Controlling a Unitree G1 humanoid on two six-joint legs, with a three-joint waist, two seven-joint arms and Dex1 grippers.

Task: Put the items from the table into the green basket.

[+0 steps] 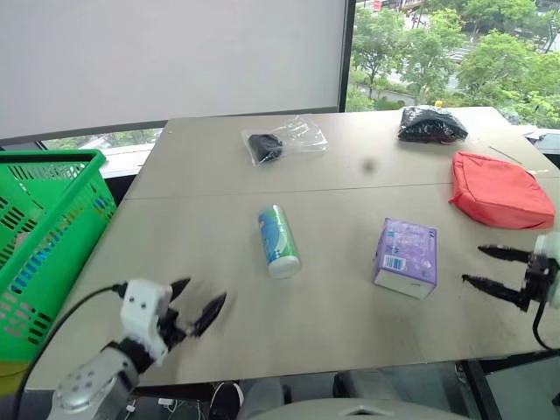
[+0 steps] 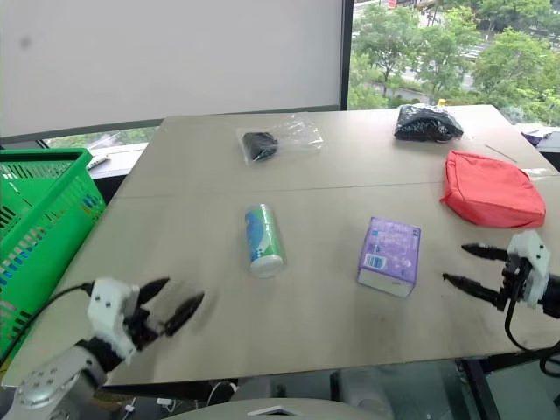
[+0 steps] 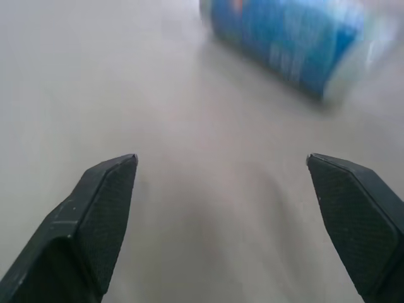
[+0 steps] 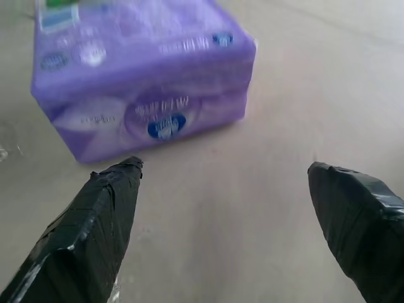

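All five items lie on the table [image 1: 332, 324] — the tube [image 1: 278, 241] at centre, the tissue pack [image 1: 406, 257] to its right, the red pouch [image 1: 500, 190] at right, the clear bag [image 1: 282, 141] and black bundle [image 1: 430, 124] along the top. The green basket [image 1: 44, 245] stands at left. The left gripper [image 1: 194, 308] and right gripper [image 1: 490, 268] both hold their fingers spread wide, empty.

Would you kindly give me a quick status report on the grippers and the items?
Left gripper and right gripper open, empty. All five items on the table; blue-and-green tube and purple tissue pack nearest. Green basket at left; nothing in the way.
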